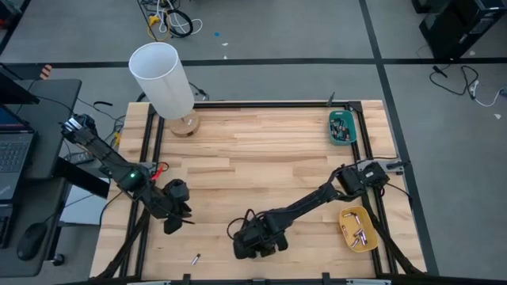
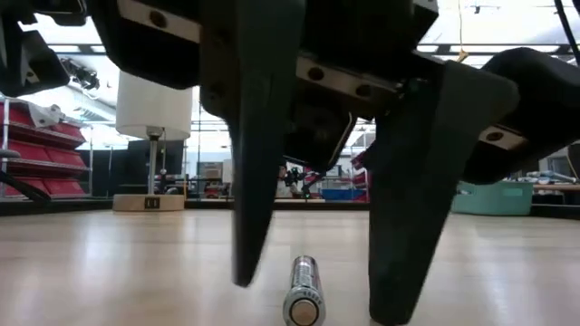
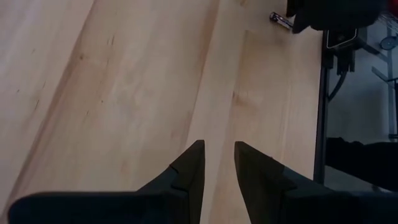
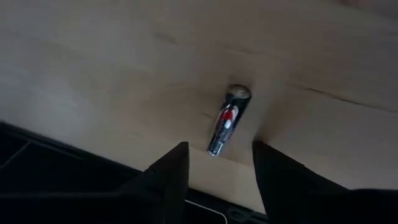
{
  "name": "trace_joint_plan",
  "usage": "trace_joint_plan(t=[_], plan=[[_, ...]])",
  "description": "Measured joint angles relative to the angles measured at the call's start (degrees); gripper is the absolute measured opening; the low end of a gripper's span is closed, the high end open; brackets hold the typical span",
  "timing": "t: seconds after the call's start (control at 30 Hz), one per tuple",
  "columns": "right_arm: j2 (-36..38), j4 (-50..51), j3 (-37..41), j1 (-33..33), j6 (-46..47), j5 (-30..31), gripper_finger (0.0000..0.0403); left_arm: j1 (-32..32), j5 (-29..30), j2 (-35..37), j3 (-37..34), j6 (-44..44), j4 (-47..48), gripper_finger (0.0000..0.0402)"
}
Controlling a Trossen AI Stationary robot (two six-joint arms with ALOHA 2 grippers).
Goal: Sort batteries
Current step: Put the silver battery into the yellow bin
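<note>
The yellow tray (image 1: pixel 358 229) holds silvery cylindrical batteries (image 1: pixel 359 235), the teal tray (image 1: pixel 342 127) dark ones; right gripper (image 2: pixel 313 272) fingers spread astride a battery (image 2: pixel 304 290) lying on the wooden worktop (image 1: pixel 261 158); left gripper (image 3: pixel 217 158) fingers slightly parted, empty.

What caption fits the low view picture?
Right gripper with open dark fingers straddling a small silvery cylindrical battery on the wooden table.

Pale smooth wooden table (image 1: pixel 261 158), glossy metallic battery (image 2: pixel 304 290), matt dark gripper fingers (image 2: pixel 249 181).

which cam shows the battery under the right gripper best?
Right wrist view: the battery lies bare on the wood between the open right gripper. Low view shows it end-on. High view hides it under the gripper.
</note>
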State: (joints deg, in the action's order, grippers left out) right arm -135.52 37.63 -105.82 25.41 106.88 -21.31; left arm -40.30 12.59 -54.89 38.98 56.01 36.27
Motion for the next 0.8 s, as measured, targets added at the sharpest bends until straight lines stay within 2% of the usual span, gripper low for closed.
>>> trace_joint_plan(t=[0.4, 0.57, 0.8], plan=[[0.1, 13.2, 0.0, -1.9, -3.9, -1.1, 0.005, 0.0, 2.3, 0.0, 0.0, 0.4, 0.2, 0.0101], [0.4, 13.3, 0.1, -1.9, -6.9, -1.0, 0.0044, 0.0, 2.3, 0.0, 0.0, 1.3, 0.2, 0.0101], [2.2, 14.6, 0.2, 0.0, -13.9, 0.9, 0.0061, -0.5, 2.1, 0.0, 0.0, 1.3, 0.6, 0.0101]])
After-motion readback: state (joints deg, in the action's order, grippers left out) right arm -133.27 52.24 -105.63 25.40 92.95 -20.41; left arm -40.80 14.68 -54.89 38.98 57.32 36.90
